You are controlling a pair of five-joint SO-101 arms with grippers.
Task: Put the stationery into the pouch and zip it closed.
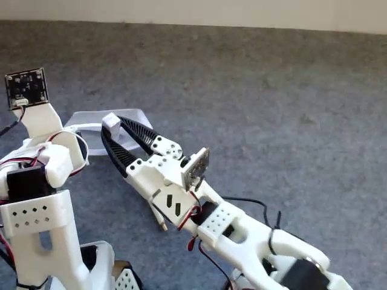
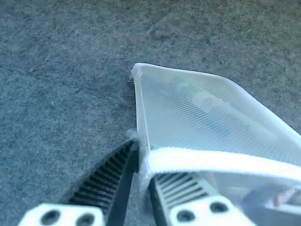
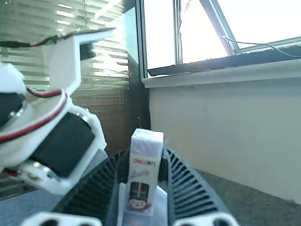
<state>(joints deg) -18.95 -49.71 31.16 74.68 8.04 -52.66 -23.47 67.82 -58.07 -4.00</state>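
A translucent ribbed pouch [image 2: 202, 117] stands lifted off the grey carpet, with faint shapes of stationery inside it. My left gripper [image 2: 141, 157] is shut on the pouch's edge. In the high view the pouch [image 1: 134, 114] shows as a pale patch behind the two arms. My right gripper [image 1: 109, 132] has its black fingers shut on a small white eraser [image 1: 111, 122], right at the pouch. The right wrist view has the eraser [image 3: 143, 174] upright between the ribbed fingers [image 3: 188, 188], a cartoon figure printed on its sleeve.
Grey carpet [image 1: 272, 103] covers the whole surface, open toward the back and right. The left arm's white body [image 1: 36, 199] stands at the front left, close to the right arm [image 1: 230, 226]. A thin brown-tipped stick [image 1: 161, 223] lies under the right arm.
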